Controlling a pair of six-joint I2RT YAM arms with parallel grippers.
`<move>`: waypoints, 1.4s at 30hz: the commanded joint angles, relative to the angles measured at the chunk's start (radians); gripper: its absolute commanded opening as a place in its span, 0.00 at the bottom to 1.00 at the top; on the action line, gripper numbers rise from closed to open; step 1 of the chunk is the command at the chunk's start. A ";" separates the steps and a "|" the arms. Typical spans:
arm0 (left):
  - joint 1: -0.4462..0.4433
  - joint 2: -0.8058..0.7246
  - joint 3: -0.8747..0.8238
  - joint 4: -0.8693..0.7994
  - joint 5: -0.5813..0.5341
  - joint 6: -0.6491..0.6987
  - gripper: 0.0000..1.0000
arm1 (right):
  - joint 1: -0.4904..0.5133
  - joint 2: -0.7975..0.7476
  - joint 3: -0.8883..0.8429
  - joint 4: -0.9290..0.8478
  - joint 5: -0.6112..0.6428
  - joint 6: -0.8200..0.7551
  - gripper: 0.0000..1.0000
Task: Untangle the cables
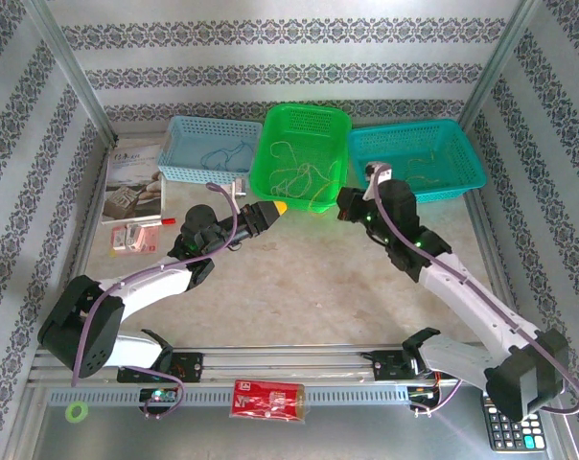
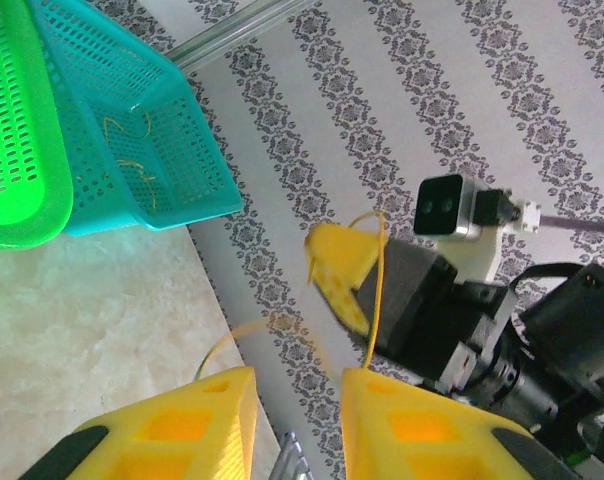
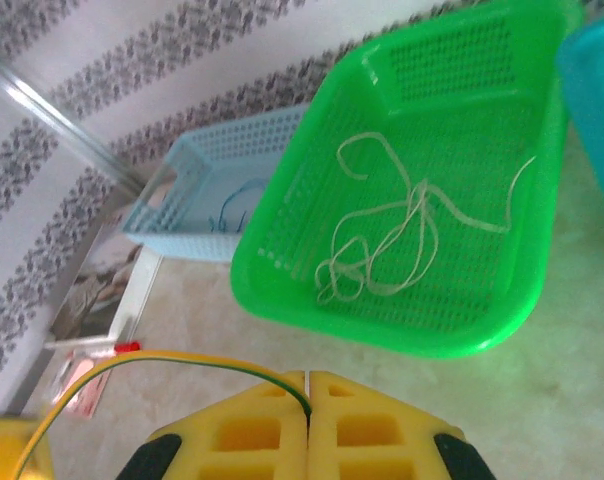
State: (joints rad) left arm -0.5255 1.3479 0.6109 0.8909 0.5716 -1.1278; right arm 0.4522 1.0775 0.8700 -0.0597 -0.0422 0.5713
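A yellow-green cable [image 3: 182, 362] is pinched between the tips of my right gripper [image 3: 308, 378], which is shut on it; it runs off left toward the left gripper's yellow finger [image 3: 12, 450]. In the left wrist view the same cable [image 2: 378, 290] rises from the inner edge of one finger of my left gripper [image 2: 297, 385], whose jaws stand apart. It loops over the right gripper's yellow fingers [image 2: 337, 265]. Both grippers, left [image 1: 275, 208] and right [image 1: 345, 204], hover in front of the green basket [image 1: 299, 108]. A loose clump of pale cables [image 1: 304, 177] [image 3: 402, 240] lies inside it.
A light blue basket [image 1: 189, 172] with a blue cord stands left of the green one. A teal basket [image 1: 414, 187] with tan cords stands on the right. A booklet [image 1: 134, 182] and a small packet [image 1: 136, 235] lie at the left. At the front edge are a red packet [image 1: 268, 398] and a calculator [image 1: 510, 426].
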 commanded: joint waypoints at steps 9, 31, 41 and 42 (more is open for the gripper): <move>0.001 -0.087 -0.011 -0.079 -0.011 0.104 0.50 | -0.235 0.171 0.233 -0.023 0.063 -0.035 0.00; 0.012 -0.323 -0.024 -0.449 -0.146 0.323 1.00 | -0.505 0.608 0.500 0.015 0.166 0.025 0.00; 0.014 -0.330 -0.028 -0.456 -0.162 0.327 1.00 | -0.524 0.695 0.602 -0.019 0.027 0.003 0.57; 0.014 -0.330 -0.028 -0.456 -0.163 0.325 1.00 | -0.523 0.685 0.595 -0.013 0.019 0.007 0.61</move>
State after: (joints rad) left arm -0.5217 1.0386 0.5869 0.4538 0.4240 -0.8291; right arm -0.0723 1.7748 1.4315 -0.0715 0.0387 0.5785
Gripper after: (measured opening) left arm 0.999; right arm 0.583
